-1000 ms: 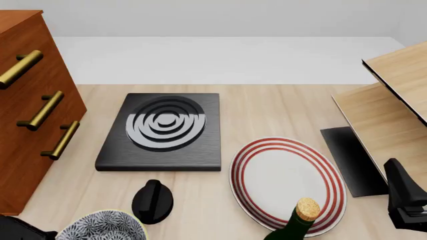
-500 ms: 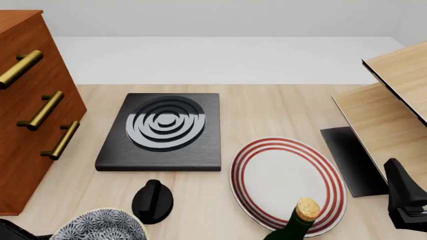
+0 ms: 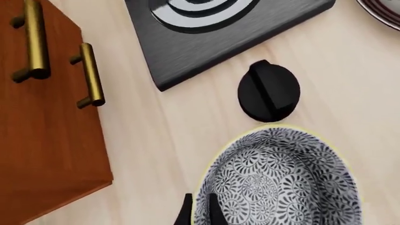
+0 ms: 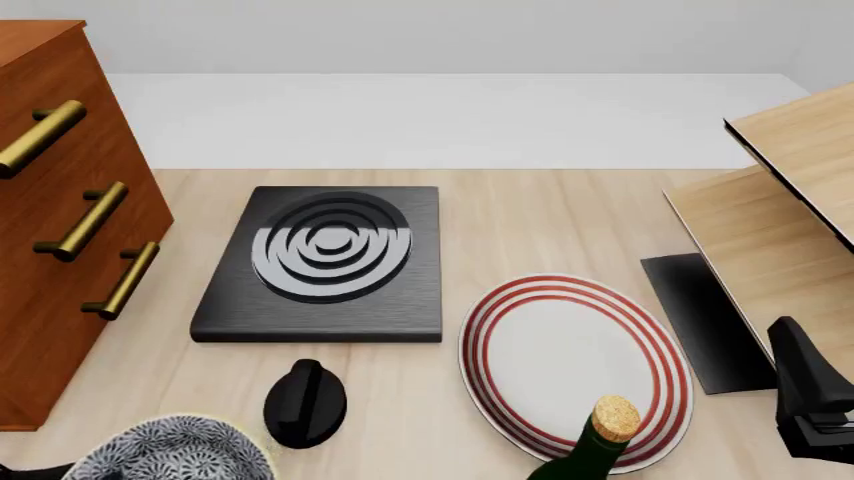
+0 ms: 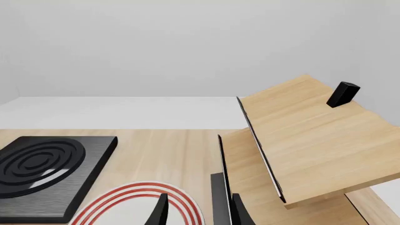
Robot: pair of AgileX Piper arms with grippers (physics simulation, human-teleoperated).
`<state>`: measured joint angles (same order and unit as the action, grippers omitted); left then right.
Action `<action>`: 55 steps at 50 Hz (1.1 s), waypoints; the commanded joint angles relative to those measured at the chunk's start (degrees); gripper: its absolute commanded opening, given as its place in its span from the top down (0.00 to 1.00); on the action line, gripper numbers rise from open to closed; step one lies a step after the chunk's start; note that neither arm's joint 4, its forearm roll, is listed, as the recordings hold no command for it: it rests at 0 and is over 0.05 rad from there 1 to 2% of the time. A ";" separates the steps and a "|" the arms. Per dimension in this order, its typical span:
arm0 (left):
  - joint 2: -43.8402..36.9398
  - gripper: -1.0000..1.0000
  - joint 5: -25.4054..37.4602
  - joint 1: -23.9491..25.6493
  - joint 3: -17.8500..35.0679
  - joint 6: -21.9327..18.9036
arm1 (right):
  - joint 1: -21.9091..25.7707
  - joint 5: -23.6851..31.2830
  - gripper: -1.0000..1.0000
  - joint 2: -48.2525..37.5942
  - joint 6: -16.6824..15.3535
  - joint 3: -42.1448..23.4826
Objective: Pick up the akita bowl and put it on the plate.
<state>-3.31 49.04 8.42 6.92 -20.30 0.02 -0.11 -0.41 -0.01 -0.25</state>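
The akita bowl (image 4: pixel 171 452), black-and-white floral with a pale rim, sits at the front left edge of the front view, left of a black knob. In the left wrist view my left gripper (image 3: pixel 199 210) is shut on the bowl's (image 3: pixel 281 183) rim, one finger inside and one outside. The plate (image 4: pixel 574 368), white with red rings, lies to the right of the bowl; its edge also shows in the left wrist view (image 3: pixel 382 10). My right gripper (image 4: pixel 809 398) hangs at the far right beside the plate (image 5: pixel 128 201), open (image 5: pixel 198 213) and holding nothing.
A black slab with grey rings (image 4: pixel 327 262) lies behind the knob (image 4: pixel 304 402). A corked green bottle (image 4: pixel 598 442) stands over the plate's near edge. A wooden drawer cabinet (image 4: pixel 60 220) fills the left side, and a wooden shelf unit (image 4: pixel 787 220) with a black base (image 4: pixel 705 320) the right.
The bowl has shifted leftward along the front edge, held by my left gripper, whose body has slipped out of the front view. The right arm has stayed still.
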 commanded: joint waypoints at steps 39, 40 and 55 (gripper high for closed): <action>-14.60 1.00 -15.90 -4.20 28.50 1.36 | 0.00 0.00 0.00 0.00 0.00 0.00; -15.28 1.00 -17.11 -4.17 29.30 2.70 | -0.01 0.00 0.00 0.01 0.01 0.00; -26.11 1.00 -29.74 4.44 31.46 17.22 | 0.01 0.00 0.00 -0.02 -0.01 0.00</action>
<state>-22.91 27.22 8.10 36.40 -10.92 0.02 -0.11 -0.41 -0.01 -0.25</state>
